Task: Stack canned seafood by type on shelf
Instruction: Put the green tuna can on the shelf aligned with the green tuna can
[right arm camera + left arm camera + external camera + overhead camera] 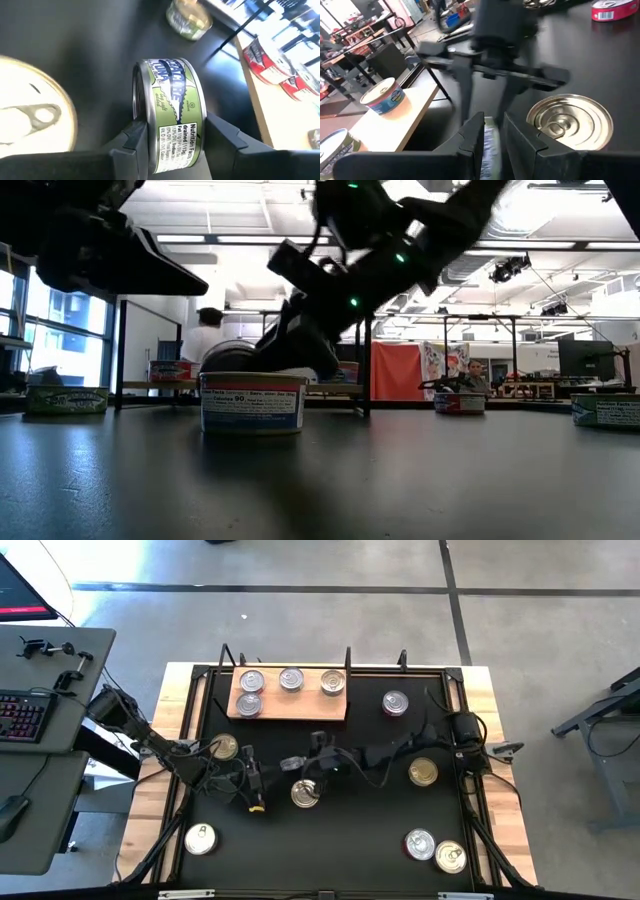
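The shelf [300,708], a light wooden slab at the far middle of the black mat, carries several tins resting on their bottoms, lids up. My right gripper [298,762] reaches in from the table's right and is shut on a green-labelled tin [172,100] that stands on its edge. My left gripper [252,780] is just left of it and a little higher. Its fingers [470,142] are a narrow gap apart, and the green tin's label shows through that gap from below. A gold-lidded tin [305,793] lies flat on the mat right beside both grippers. My right gripper pinches the green tin between its two fingers, one on each flat face [141,125], with the printed side wall turned toward the wrist. The fingers slant down from the table's right. The tin is on edge; whether its lower rim touches the mat is hidden.
Loose tins lie flat on the mat at the left [225,747], far right [395,702], right [423,772], near left [200,839] and near right [435,850]. Black rails [470,790] frame the mat. A person [210,330] stands in the room beyond the table.
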You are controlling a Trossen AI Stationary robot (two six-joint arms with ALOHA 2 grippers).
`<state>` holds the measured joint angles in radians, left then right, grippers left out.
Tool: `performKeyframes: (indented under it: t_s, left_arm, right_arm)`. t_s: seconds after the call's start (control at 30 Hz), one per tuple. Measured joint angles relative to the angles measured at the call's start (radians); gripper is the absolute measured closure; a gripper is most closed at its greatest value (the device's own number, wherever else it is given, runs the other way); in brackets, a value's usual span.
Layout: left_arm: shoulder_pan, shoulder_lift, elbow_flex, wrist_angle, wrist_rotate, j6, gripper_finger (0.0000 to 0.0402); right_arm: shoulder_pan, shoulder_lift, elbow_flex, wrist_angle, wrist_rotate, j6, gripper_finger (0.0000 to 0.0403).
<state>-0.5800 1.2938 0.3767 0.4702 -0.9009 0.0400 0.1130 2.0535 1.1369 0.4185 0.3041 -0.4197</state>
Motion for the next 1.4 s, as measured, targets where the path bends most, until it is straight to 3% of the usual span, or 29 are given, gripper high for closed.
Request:
performKeyframes:
  t_s: [0.1,0.2,0.5,0.63,1.0,1.3,1.4]
  left_arm:
    - [0.013,-0.001,0.0,0.002,0.014,0.03,0.0334]
    - [0.03,-0.001,0.0,0.023,0.108,0.104,0.0314]
    - [0.134,0.013,0.001,0.072,0.249,0.192,0.0185]
    - [0.177,0.05,0.001,0.07,0.25,0.201,0.0163]
    - [0.193,0.105,0.001,0.073,0.19,0.197,0.0171]
    - [0.194,0.122,0.001,0.075,0.228,0.153,0.0274]
    - [0.183,0.122,0.001,0.075,0.21,0.167,0.0276]
  right_arm:
    - [0.028,0.002,-0.064,0.151,0.09,0.045,0.028]
    - [0.052,0.001,-0.094,0.249,0.153,0.072,0.028]
    - [0.087,0.0,-0.085,0.265,0.159,0.046,0.028]
    - [0.082,-0.001,-0.085,0.264,0.167,0.046,0.028]
    - [0.084,-0.001,-0.085,0.258,0.164,0.056,0.028]
    - [0.082,-0.002,-0.084,0.248,0.157,0.083,0.028]
    - [0.086,-0.01,-0.082,0.222,0.168,0.061,0.0256]
